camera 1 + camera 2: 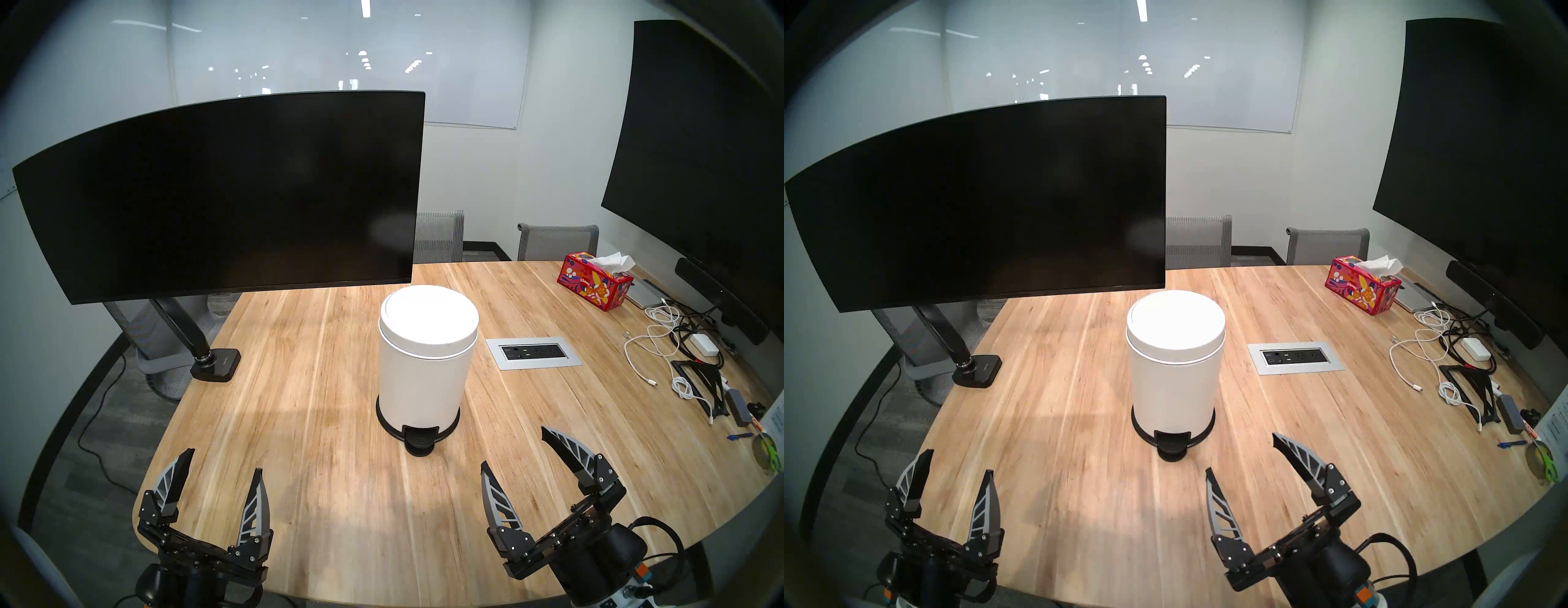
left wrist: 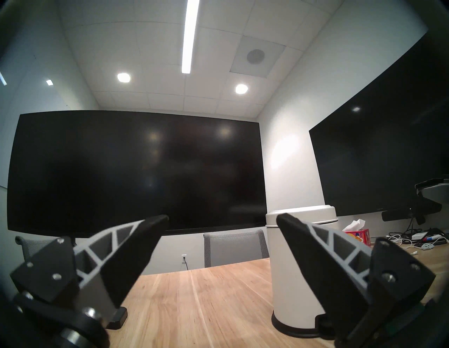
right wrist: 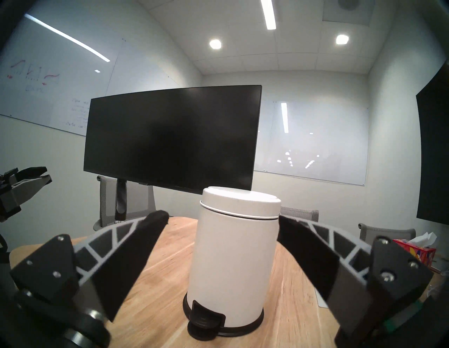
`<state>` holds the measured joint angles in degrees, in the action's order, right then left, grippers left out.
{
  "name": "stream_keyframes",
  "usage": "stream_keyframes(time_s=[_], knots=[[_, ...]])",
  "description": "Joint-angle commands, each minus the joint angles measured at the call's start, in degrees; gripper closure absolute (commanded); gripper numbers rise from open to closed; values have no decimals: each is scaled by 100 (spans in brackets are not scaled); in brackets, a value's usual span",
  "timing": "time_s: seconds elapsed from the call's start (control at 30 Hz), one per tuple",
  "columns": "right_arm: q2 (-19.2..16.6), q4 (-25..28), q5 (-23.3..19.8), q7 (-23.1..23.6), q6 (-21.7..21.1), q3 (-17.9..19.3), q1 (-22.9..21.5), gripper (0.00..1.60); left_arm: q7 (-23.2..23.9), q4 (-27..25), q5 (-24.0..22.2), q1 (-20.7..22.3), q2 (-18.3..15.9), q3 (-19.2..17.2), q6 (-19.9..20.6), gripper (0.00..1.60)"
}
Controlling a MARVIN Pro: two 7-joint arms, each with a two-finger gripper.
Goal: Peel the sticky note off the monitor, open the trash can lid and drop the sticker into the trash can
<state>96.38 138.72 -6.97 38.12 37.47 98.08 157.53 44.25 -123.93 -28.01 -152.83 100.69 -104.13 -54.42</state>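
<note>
The dark monitor point(image 1: 220, 199) hangs on its black arm over the table's far left, and its screen is bare in every view. No sticky note is in view anywhere. The white trash can point(image 1: 420, 378) stands mid-table with its lid point(image 1: 428, 316) down and the black pedal point(image 1: 420, 441) facing me. My left gripper point(image 1: 223, 462) is open and empty near the front left edge. Just right of the pedal, my right gripper point(image 1: 514, 447) is open and empty too. In the right wrist view the can point(image 3: 233, 262) stands straight ahead, beyond the spread fingers.
The monitor's square base point(image 1: 216, 363) sits at the table's left edge. A power outlet panel point(image 1: 533, 353) lies right of the can. A tissue box point(image 1: 596, 282), cables point(image 1: 662, 339) and small items crowd the right side. A large wall screen point(image 1: 700, 148) hangs on the right.
</note>
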Motion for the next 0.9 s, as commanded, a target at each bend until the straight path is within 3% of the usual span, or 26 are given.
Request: stream_keyframes(time_s=[0.0, 0.87], knots=[[12, 128, -59, 8, 172, -38, 71, 0, 243, -30, -202, 29, 183, -53, -58, 0], [-4, 128, -54, -17, 203, -47, 86, 0, 726, 25, -501, 120, 415, -177, -58, 0]])
